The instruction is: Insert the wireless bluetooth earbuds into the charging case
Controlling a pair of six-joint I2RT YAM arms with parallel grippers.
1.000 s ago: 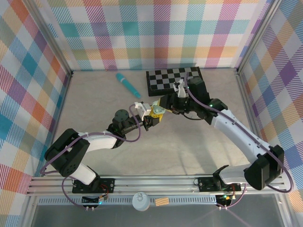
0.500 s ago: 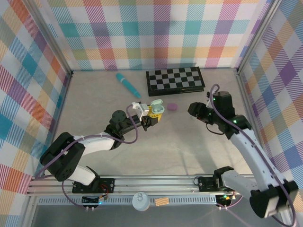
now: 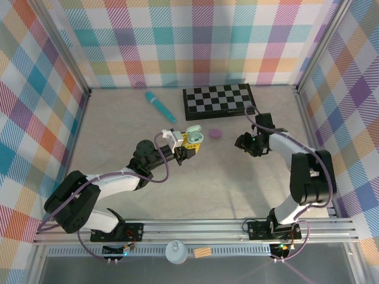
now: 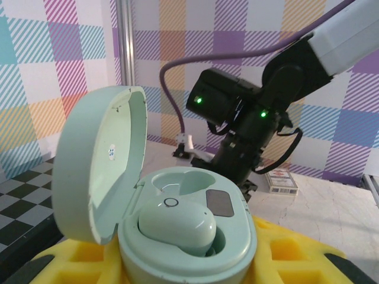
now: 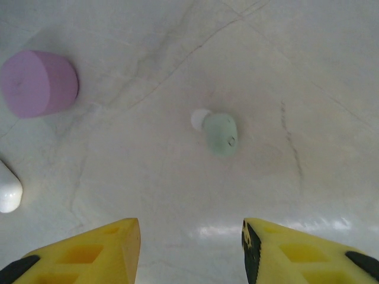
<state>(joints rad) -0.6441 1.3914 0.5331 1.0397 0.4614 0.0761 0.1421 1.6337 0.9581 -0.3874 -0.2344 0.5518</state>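
Note:
My left gripper [image 3: 188, 142] is shut on the sides of the mint charging case [image 4: 189, 236], its yellow fingers [image 4: 296, 260] on either side. The case's lid [image 4: 100, 165] stands open to the left. One mint earbud [image 4: 176, 225] sits in the near socket; the far socket [image 4: 177, 180] is empty. A second mint earbud [image 5: 220, 132] with a white tip lies loose on the table. My right gripper [image 5: 190, 232] hovers open just short of it, with nothing between its fingers. From above, the right gripper [image 3: 244, 142] is low over the table, right of the case [image 3: 195, 135].
A pink-purple round piece [image 5: 38, 83] [image 3: 216, 134] lies between the two grippers. A white rounded piece [image 5: 7, 190] shows at the left edge. A chessboard [image 3: 219, 99] and a teal stick [image 3: 160, 105] lie at the back. A small card box [image 4: 281, 180] sits beyond the case.
The right gripper has left the case, swung to the right and come down close to the table over the loose earbud. The left gripper still holds the case, shifted slightly.

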